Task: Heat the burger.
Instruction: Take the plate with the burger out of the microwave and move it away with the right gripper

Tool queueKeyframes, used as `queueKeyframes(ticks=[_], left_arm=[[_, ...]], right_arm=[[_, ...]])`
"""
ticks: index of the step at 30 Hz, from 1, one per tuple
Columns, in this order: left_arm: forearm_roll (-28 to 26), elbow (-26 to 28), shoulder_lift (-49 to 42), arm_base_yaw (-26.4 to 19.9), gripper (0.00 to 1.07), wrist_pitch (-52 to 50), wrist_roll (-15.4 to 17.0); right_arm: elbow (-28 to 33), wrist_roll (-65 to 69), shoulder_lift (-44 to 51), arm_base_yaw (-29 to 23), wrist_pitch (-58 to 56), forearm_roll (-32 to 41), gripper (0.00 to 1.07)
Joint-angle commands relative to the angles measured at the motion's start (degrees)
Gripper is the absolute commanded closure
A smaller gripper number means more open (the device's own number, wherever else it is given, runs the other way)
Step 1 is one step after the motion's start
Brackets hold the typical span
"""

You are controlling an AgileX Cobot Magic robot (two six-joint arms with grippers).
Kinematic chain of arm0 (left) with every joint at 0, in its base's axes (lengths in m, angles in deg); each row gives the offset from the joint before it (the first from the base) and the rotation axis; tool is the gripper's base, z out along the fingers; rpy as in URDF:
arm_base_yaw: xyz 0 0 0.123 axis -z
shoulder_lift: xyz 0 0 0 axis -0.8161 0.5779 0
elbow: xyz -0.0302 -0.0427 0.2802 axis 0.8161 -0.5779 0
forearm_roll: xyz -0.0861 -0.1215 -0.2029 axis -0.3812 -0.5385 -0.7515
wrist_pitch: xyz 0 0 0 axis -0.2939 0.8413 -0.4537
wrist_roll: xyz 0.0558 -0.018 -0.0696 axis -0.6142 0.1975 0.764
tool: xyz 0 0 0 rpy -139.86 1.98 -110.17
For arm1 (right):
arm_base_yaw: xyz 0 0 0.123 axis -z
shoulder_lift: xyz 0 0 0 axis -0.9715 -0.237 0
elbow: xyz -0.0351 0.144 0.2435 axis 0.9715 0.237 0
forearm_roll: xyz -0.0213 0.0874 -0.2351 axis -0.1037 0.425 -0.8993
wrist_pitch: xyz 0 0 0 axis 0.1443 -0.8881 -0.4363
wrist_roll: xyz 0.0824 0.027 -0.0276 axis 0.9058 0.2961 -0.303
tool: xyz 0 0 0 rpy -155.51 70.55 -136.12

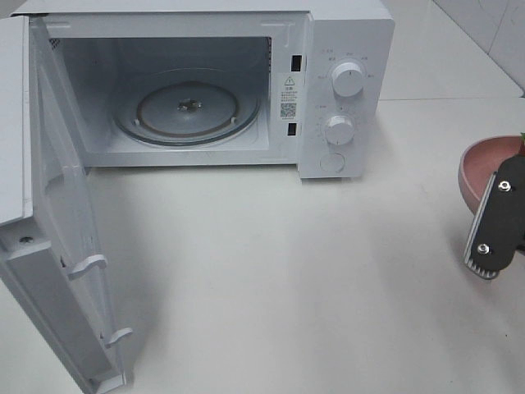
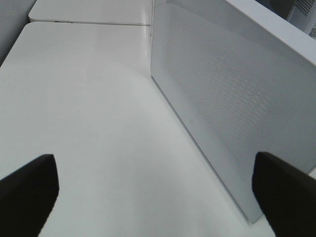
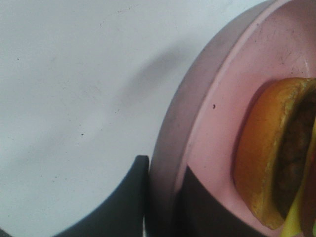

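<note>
Pinching pink plate rim with my right gripper | burger on plate, well apart from open microwave | left gripper spread, empty | risk: edge grip tilts, burger slides off

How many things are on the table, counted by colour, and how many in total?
White: 1, the microwave, door open
Pink: 1, the plate, its rim clamped by the right gripper
Golden-brown: 1, the burger on the plate
Total: 3
</note>
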Motion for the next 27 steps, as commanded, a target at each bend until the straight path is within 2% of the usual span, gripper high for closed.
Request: queueKeyframes(ticks=[1,9,15,27], left_arm=[[0.00,-0.29,-1.03,-0.23,0.04,0.11,0.34],[0.00,-0.29,-1.03,-0.23,0.04,0.11,0.34],[0.00,-0.29,-1.03,-0.23,0.04,0.11,0.34],[0.00,-0.29,-1.03,-0.23,0.04,0.11,0.34]], right_arm=[[-0.69,3.21,-1.43,0.17,-0.86,-4.24,1.07],[-4.13,15.30,-6.70,0.17,-8.02,-5.04,1.07],[-7.51,27.39,-11.75,0.17,-16.16,-9.91,1.06],[-8.65,38.45,-17.82,0.34,-18.39,-10.14,1.04]])
